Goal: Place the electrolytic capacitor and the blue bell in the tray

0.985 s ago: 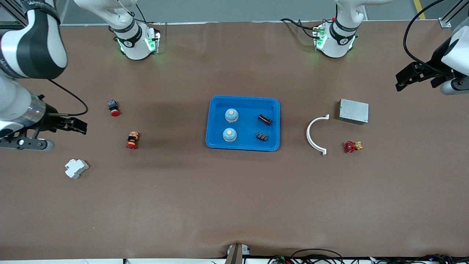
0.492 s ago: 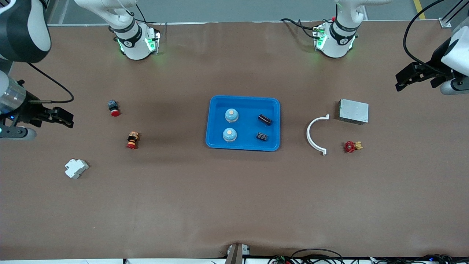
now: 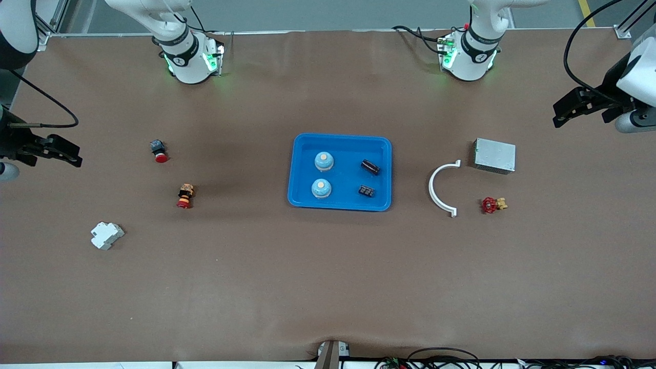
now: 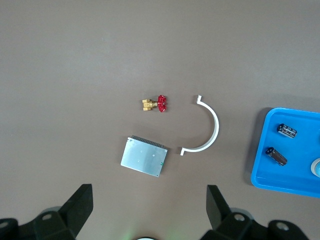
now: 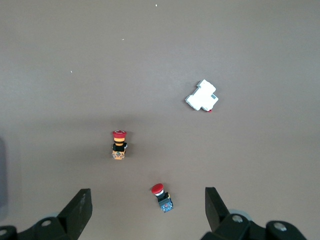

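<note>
Clutter lowest in the frame is a white moulded-plastic breaker block (image 3: 107,235), toward the right arm's end of the table. Higher up, at the frame's centre, lies the shallow bright-blue plastic tray (image 3: 341,137), and the task's things sit inside it. There are two dome-shaped pale-blue bells (image 3: 321,188) on the side toward the right arm and two small black cylindrical electrolytic capacitors (image 3: 366,191) on the side toward the left arm.

The bells look light, rigid and smooth, so a pinch low across the dome's base would likely slip least. The capacitors look light and stiff and may roll, so they are best taken across the barrel, sparing the thin leads.

In the upper frame the left arm waits while the right arm is still drawing back and up. The right gripper (image 3: 69,154) hangs spread and empty over its table end, and the left gripper (image 3: 561,114) likewise over its own.
</note>
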Robot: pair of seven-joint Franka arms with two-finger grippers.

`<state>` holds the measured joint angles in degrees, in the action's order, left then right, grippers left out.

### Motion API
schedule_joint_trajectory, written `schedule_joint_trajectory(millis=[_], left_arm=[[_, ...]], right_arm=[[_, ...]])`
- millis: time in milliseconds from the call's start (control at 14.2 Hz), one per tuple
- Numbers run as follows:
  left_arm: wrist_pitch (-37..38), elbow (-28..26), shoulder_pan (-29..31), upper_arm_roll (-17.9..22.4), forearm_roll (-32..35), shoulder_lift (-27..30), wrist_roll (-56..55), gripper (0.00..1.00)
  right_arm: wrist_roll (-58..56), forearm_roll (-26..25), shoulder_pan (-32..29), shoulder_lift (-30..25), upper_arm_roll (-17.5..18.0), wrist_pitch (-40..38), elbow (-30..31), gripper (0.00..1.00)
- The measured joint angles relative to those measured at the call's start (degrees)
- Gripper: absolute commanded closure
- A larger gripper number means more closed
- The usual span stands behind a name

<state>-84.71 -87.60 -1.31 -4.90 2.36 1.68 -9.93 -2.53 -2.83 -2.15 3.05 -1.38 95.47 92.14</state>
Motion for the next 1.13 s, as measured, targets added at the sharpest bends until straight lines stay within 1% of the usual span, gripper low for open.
schedule_joint_trajectory(millis=[422, 633, 703, 1125], left_arm=[[0.0, 0.0, 0.0, 0.0, 0.0, 0.1, 0.0, 0.0], [0.0, 0.0, 0.0, 0.0, 0.0, 0.1, 0.0, 0.0], [0.0, 0.0, 0.0, 0.0, 0.0, 0.1, 0.0, 0.0], [0.0, 0.0, 0.0, 0.0, 0.0, 0.1, 0.0, 0.0]], right_arm=[[-0.3, 0.3, -0.2, -0.8, 0.0, -0.9, 0.0, 0.0], [-0.3, 4.1, -0.2, -1.5, 0.1, -2.2, 0.0, 0.0], [-0.3, 4.6, -0.2, -1.7, 0.2, -2.4, 0.0, 0.0], [-0.3, 4.9, -0.2, -3.2, 0.5, -2.8, 0.0, 0.0]])
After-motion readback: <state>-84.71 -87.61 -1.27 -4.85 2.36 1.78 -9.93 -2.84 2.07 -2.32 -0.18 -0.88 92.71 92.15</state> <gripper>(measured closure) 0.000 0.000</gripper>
